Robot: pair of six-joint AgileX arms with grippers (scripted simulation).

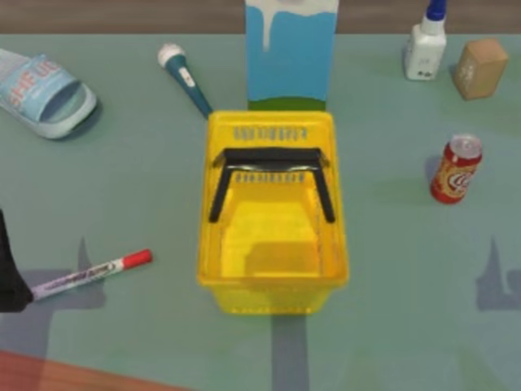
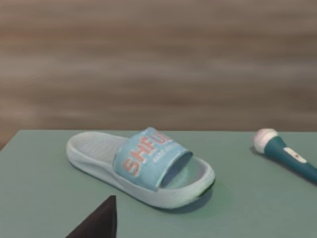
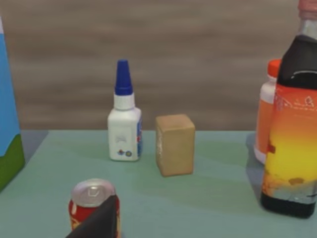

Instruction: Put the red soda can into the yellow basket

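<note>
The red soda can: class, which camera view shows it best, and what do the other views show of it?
The top view: the red soda can stands whole and unblocked on the table's right side, right of the yellow basket. The right wrist view shows only its silver top and part of its red side behind a dark robot part. The left wrist view shows none of it.
</note>
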